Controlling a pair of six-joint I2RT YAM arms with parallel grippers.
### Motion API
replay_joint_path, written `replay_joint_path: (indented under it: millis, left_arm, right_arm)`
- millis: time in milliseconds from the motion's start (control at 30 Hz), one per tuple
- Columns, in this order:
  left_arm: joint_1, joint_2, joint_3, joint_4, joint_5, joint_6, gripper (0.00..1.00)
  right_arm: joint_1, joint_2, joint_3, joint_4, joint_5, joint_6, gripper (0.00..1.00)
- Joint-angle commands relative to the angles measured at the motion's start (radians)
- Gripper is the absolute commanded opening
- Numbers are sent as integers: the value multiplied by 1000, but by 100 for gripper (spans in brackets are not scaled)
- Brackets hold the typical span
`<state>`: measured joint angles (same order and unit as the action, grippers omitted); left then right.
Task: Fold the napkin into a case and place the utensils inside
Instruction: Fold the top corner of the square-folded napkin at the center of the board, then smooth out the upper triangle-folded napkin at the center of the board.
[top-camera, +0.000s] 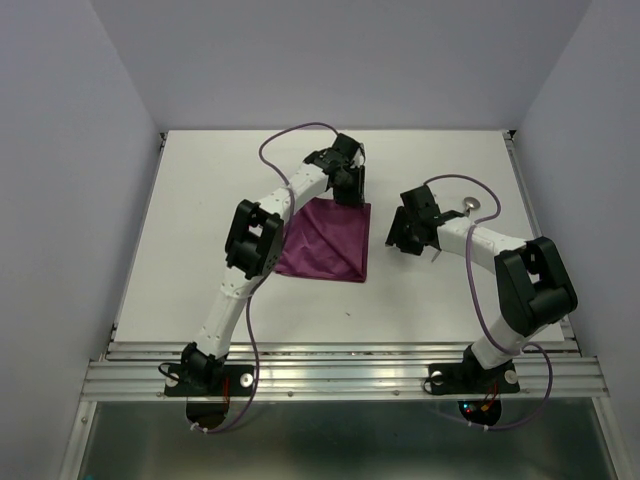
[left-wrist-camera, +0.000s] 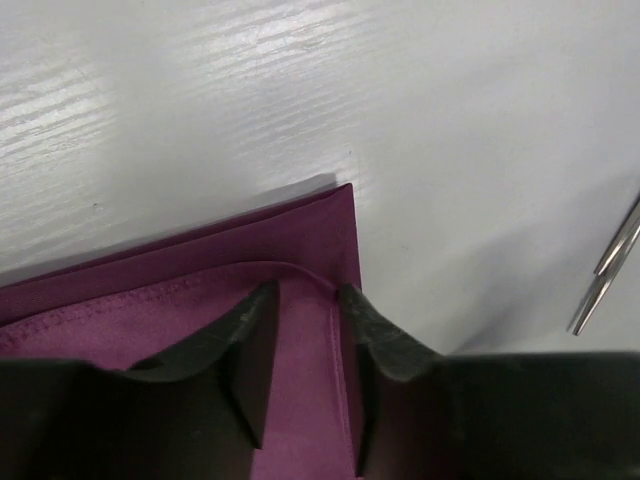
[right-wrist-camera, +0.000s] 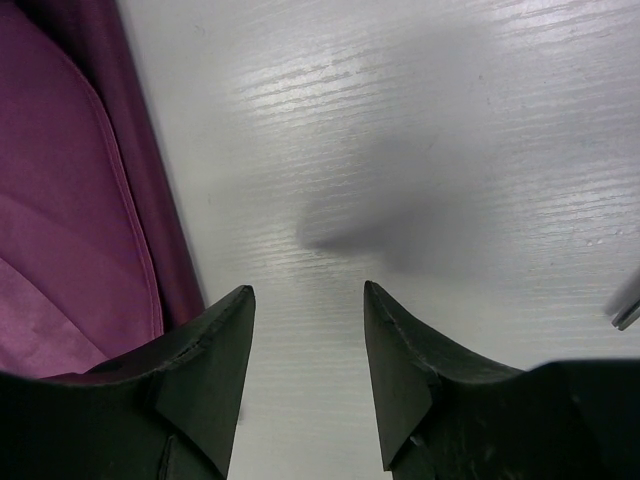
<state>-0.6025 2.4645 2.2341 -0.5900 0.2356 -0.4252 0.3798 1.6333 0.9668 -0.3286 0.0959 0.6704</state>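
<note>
You are looking at the napkin (top-camera: 325, 240) lying folded in layers on the white table (top-camera: 200, 200), near its middle. The left claw (left-wrist-camera: 305, 298) is sitting at the cloth's far right corner, its fingers (left-wrist-camera: 255, 310) standing apart on either side of a stitched hem (left-wrist-camera: 300, 272) — nothing is being pinched. The right claw (right-wrist-camera: 308, 300) is hanging spread over bare table just right of the napkin. The spoon (top-camera: 470, 207) is lying right of that claw; a slender silver utensil (left-wrist-camera: 608, 268) is lying apart from the cloth.

No readable text, label or number anywhere
</note>
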Motion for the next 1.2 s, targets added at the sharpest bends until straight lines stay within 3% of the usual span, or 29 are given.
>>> replay_joint_path:
  millis: [0, 33, 267, 467, 567, 700, 733, 933, 1167]
  left_arm:
    - [-5, -24, 59, -19, 7, -6, 48]
    - [-5, -32, 59, -19, 2, -6, 52]
    - [-2, -148, 32, -19, -93, 2, 53]
    - [30, -263, -112, -4, -139, 14, 52]
    - [55, -318, -227, 27, -151, 29, 40]
    - [107, -340, -336, 71, -128, 42, 12]
    - [121, -335, -352, 81, -122, 43, 0]
    - [196, -309, -415, 122, -111, 65, 0]
    - [230, -224, -340, 114, -107, 77, 0]
  right_arm:
    - [-5, -23, -4, 16, -7, 9, 54]
    - [-5, -27, -4, 16, -12, 9, 54]
    - [-5, -85, -10, 13, -71, 0, 55]
    - [111, -96, 38, -13, -87, 14, 54]
    - [174, -78, 47, -6, -122, 27, 48]
    - [226, -30, 59, 16, -165, 28, 33]
    - [240, -23, 64, 20, -186, 26, 28]
    - [251, 52, 92, 37, -251, 9, 18]
    - [251, 105, 89, 20, -144, 20, 17]
